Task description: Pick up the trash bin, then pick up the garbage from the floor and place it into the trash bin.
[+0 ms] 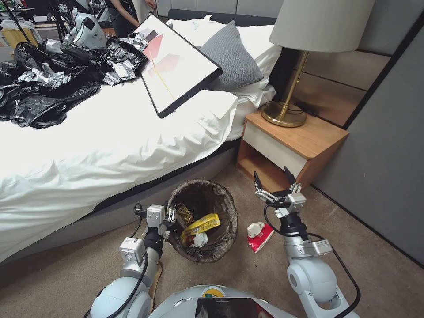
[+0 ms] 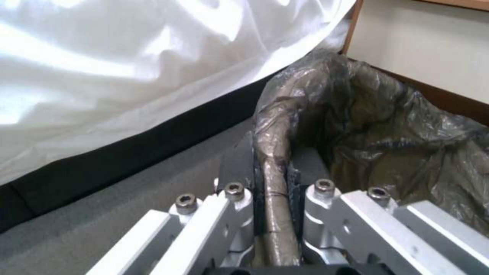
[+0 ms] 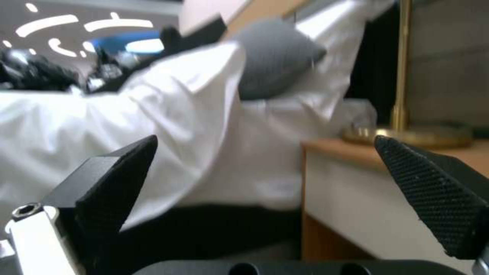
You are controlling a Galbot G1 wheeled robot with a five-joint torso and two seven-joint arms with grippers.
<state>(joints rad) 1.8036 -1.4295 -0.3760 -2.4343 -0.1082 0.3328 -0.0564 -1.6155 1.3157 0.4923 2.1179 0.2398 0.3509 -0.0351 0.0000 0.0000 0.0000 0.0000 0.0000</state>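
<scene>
Gripping the trash bin [image 1: 221, 247] rim, the left tool [image 1: 171, 217] holds firm; the right tool [image 1: 274, 179] hovers wide above a red-and-white carton [image 1: 259, 236].

Bright, even light; wrist views perhaps defocused.

The trash bin [image 1: 219, 247] — a small round bucket lined with a brown bag — stands upright beside the bed, holding a yellow wrapper [image 1: 201, 225]. A red-and-white carton [image 1: 259, 236] lies on the carpet just beside it.
</scene>
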